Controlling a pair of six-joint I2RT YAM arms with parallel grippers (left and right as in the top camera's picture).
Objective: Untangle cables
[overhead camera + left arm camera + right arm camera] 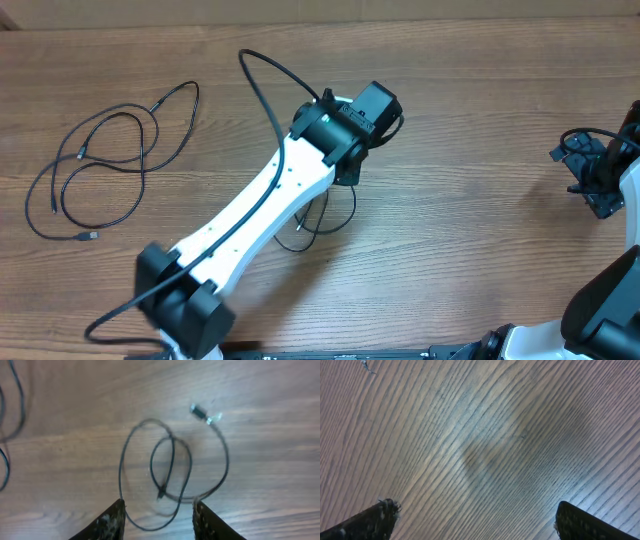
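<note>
Left wrist view: left gripper point(158, 505) parted, empty, over a coiled cable point(172, 447) set clear of the left-hand cables point(100, 163); right gripper point(475, 507) spread wide, idle.

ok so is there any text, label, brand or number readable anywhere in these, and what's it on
None: no view shows a readable word, number, logo or sign.
Coiled cable: no print visible.
Its plug: too small and blurred to tell whether it carries a marking.
Looped cable at the left of the overhead view: no markings visible.
White arm link: plain, no label.
Table: wood grain only.
</note>
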